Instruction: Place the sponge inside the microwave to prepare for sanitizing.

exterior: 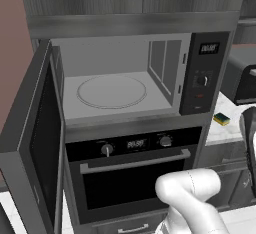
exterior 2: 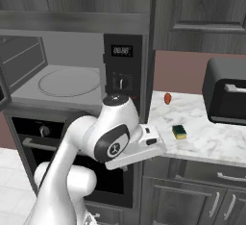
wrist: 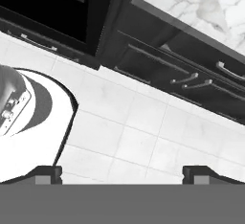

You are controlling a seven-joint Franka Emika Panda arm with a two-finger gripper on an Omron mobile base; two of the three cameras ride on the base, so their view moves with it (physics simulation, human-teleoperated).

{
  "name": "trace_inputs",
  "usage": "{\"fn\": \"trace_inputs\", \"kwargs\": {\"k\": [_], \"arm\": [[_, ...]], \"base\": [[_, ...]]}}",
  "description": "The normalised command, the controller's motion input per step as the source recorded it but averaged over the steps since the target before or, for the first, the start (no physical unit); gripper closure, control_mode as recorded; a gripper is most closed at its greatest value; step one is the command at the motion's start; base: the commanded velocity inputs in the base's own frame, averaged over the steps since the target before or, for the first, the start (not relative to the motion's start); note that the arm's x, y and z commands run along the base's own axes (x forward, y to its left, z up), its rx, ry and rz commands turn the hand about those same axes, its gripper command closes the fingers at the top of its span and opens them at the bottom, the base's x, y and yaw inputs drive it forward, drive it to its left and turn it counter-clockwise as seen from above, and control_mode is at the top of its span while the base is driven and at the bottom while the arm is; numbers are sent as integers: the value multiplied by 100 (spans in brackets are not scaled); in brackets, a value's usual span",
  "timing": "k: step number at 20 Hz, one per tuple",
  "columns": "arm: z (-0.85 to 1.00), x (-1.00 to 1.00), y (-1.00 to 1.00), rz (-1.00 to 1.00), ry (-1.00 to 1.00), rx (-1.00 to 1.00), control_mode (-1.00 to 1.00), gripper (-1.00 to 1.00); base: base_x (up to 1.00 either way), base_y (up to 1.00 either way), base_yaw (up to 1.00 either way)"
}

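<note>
The sponge (exterior 2: 179,132) lies flat on the marble counter (exterior 2: 216,142), green side up, well apart from my gripper (wrist: 122,173) and untouched. Nearest to me, in the hand view, my two fingertips (wrist: 45,173) stand wide apart with nothing between them, looking down at the pale tiled floor (wrist: 143,132); the dark drawers (wrist: 191,82) run across above it, and the sponge shows small at the top edge, on the counter's marble.

A little farther on, my white arm (exterior 2: 103,140) bends in front of the oven (exterior: 132,175) — black, with a long silver bar handle (exterior: 135,163) and two knobs.

Above the oven sits the microwave (exterior: 125,78), its door (exterior: 35,138) swung fully open to the left. The grey inside holds the round glass turntable (exterior: 111,91), bare, and the black panel with display and knob (exterior: 202,73) stands at its right.

Farther right, the sponge rests near the counter's front, between the microwave's column and the dark toaster (exterior 2: 226,96) at the back. A small red thing (exterior 2: 167,98) — too small to name — stands by the wall beyond the sponge.
</note>
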Motion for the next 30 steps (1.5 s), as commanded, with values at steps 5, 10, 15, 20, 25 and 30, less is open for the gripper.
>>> {"fn": "trace_inputs", "kwargs": {"k": [5, 10, 15, 20, 25, 30], "arm": [[-5, 60, -73, 7, -4, 13, -100, -100], [-1, 68, -60, 16, 0, 6, -100, -100], [0, 68, -59, 23, 0, 4, -100, -100], [0, 72, -34, 25, 0, 0, -100, -100], [-11, 86, -20, 28, 0, 0, -100, -100], [-33, 82, -27, 22, -1, 1, -100, -100]], "base": [[0, 0, 0], [0, 0, 0], [0, 0, 0], [0, 0, 0], [0, 0, 0], [0, 0, 0]]}}
